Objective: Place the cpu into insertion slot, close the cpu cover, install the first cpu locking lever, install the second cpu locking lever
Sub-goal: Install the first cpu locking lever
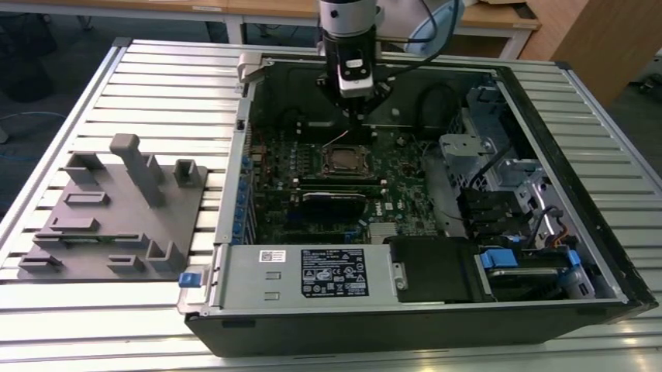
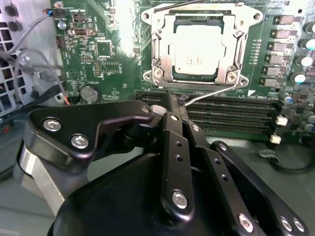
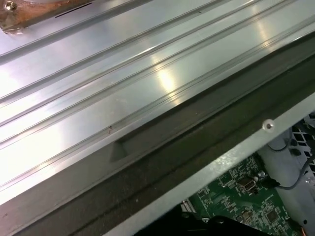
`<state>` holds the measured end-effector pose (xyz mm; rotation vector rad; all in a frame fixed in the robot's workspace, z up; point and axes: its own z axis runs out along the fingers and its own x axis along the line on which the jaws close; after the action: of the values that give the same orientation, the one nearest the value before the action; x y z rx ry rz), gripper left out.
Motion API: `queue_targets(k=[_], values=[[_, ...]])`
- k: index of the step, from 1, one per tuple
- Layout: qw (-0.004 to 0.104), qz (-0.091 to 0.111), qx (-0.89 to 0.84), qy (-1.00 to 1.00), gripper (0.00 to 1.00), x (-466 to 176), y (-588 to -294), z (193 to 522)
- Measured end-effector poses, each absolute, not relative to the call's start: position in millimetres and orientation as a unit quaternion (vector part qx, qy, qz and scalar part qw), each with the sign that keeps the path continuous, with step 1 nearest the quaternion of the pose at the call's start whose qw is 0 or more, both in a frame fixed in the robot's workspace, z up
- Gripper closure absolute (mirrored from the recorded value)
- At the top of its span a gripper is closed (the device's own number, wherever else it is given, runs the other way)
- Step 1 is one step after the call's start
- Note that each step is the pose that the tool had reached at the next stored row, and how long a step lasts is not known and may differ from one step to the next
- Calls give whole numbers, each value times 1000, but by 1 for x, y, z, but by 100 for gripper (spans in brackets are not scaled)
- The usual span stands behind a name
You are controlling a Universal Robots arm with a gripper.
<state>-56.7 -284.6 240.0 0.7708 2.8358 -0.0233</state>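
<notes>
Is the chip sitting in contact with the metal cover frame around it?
Touching. In the second wrist view the cover lies closed over the chip, its frame overlapping the chip's edges with no gap showing.

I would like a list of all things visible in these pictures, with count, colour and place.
square silver-topped cpu: one, seated in the insertion slot.
silvery metal cpu cover: one, lying around the chip.
thin wire locking lever: one, silver, sticking out beside the socket.
green motherboard: one, inside the black computer case.
grey moulded fixture: one, on the slatted metal table, exterior view's left.
black gripper: one, above the memory slots.
</notes>
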Motion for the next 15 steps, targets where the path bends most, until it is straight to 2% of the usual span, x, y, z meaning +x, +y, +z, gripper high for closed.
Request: queue_targets(k=[15], values=[[98, 6, 262, 960, 90, -59, -299, 242]])
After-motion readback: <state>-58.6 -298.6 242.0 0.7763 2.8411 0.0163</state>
